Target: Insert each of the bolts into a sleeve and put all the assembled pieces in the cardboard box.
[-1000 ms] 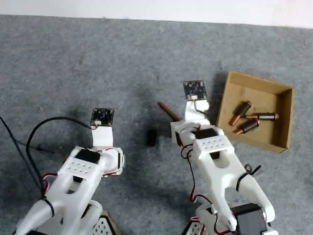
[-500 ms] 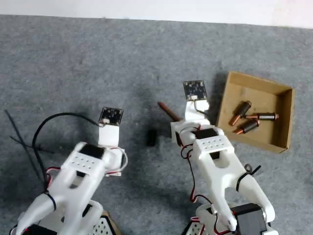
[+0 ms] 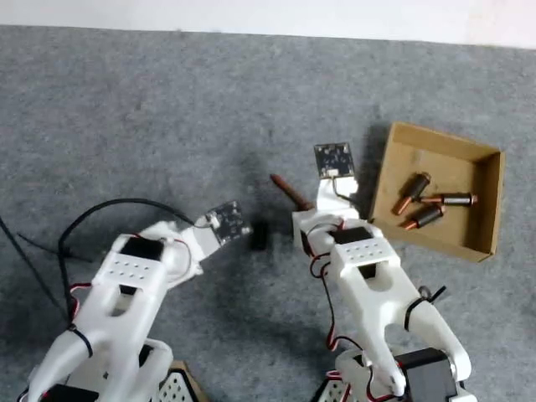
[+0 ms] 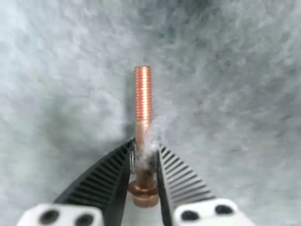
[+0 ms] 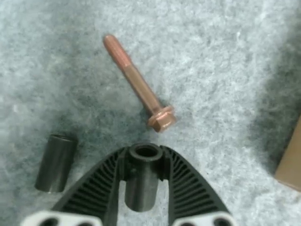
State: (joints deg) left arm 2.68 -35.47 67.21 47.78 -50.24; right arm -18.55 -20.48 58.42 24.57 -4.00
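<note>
Inside the cardboard box [image 3: 382, 180] lie three assembled pieces [image 3: 412, 193]. Near the box, the right gripper [image 5: 143, 162] has its fingers clamped on a dark sleeve [image 5: 141, 183]. Farther from the box a loose bolt [image 5: 136, 82] and a spare sleeve [image 5: 56, 163] lie on the grey mat [image 3: 167, 100], and farthest off the left gripper [image 4: 143, 162] pinches a copper bolt [image 4: 142, 101] near its head

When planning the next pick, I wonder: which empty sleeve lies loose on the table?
The loose sleeve lying on its side on the grey mat, near the bare bolt. The other sleeve is clamped in the right hand.
</note>
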